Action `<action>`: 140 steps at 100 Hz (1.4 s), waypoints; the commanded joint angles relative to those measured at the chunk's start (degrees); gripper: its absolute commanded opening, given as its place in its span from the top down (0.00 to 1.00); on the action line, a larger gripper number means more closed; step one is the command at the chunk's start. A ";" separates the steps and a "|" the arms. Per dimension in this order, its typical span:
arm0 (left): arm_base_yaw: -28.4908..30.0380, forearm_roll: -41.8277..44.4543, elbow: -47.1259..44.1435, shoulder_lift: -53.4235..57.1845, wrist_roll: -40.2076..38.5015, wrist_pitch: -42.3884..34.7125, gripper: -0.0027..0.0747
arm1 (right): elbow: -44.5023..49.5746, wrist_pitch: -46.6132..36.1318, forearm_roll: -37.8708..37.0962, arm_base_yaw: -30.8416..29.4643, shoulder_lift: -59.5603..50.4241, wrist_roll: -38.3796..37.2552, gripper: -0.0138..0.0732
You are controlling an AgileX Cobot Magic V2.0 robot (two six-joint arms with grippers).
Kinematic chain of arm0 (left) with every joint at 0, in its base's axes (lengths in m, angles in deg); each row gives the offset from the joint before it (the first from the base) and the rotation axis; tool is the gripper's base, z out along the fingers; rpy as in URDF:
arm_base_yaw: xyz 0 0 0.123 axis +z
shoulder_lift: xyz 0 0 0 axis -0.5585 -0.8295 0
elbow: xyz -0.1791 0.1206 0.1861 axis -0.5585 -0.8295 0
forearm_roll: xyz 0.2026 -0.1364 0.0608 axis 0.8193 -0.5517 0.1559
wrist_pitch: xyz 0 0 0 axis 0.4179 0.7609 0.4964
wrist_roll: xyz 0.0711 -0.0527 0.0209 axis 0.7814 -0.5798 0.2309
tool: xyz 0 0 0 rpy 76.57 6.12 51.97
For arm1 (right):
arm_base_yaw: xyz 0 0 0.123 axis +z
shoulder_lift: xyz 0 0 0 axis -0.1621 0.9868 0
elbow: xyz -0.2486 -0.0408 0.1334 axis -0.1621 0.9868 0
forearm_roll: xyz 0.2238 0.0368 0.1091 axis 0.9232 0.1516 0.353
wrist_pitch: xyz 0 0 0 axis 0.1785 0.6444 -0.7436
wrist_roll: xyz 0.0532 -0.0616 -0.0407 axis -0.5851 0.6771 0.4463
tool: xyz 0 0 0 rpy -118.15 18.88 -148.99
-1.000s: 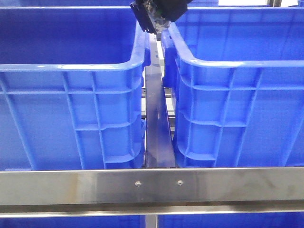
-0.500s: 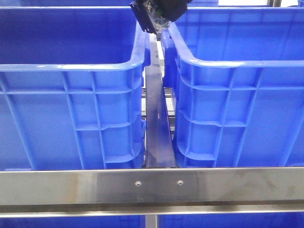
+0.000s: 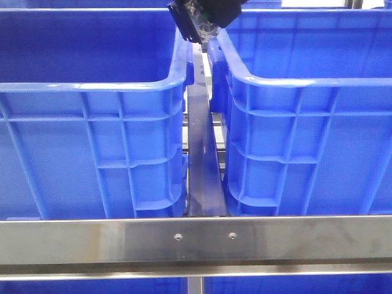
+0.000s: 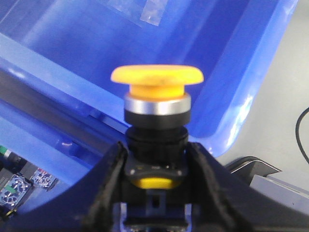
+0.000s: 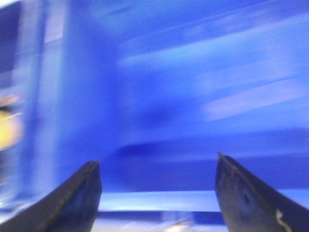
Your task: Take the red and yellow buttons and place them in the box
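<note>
- Nothing has visibly shifted in the front view since a second ago; the dark arm part (image 3: 199, 18) sits at the same spot at the top, above the gap between the two crates
- Left claw (image 4: 157, 159) is clenched on the yellow button (image 4: 157, 92); its two black fingers (image 4: 108, 188) press the button's black body from either side; the domed yellow cap stands upright above a silver collar, clear of the fingers
- Behind the held button, the left wrist view shows a blue crate (image 4: 241, 72), its thick rim running past the button, with a patch of clear tape (image 4: 149, 12) on its wall; grey floor and a black cable (image 4: 303, 135) lie beyond the rim
- Right claw (image 5: 157, 193) is released; its two dark fingers (image 5: 77, 203) stand well apart with nothing between them; that view is blurred, showing mostly blue crate wall (image 5: 193, 96) and a yellow smear (image 5: 7, 128) at one edge that I cannot identify
- Front view: left crate (image 3: 92, 135) and right crate (image 3: 306, 135) stand side by side, near but apart, with a dark metal strip (image 3: 202, 165) between them; a steel rail (image 3: 196, 242) with two screws crosses in front
- Red button cannot be seen in any view
</note>
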 commanded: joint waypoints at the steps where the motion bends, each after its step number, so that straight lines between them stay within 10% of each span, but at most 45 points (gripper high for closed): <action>1: -0.49 -0.96 1.81 2.24 -0.01 -3.33 0.84 | -2.91 -2.00 10.76 1.60 2.87 6.01 0.24; 58: -0.49 -0.96 1.81 2.24 -0.01 -3.33 0.84 | -4.16 0.04 54.23 8.84 20.98 33.52 0.24; 85: -0.49 -0.96 1.81 2.24 -0.01 -3.33 0.84 | -4.16 0.62 57.78 8.89 24.95 37.66 0.25; 111: -0.49 -0.96 1.81 2.24 -0.01 -3.33 0.84 | -4.16 1.10 57.90 8.89 24.95 37.71 0.54; 140: -0.49 -0.96 1.81 2.24 -0.01 -3.33 0.81 | -4.16 1.67 58.03 8.89 24.95 37.71 0.55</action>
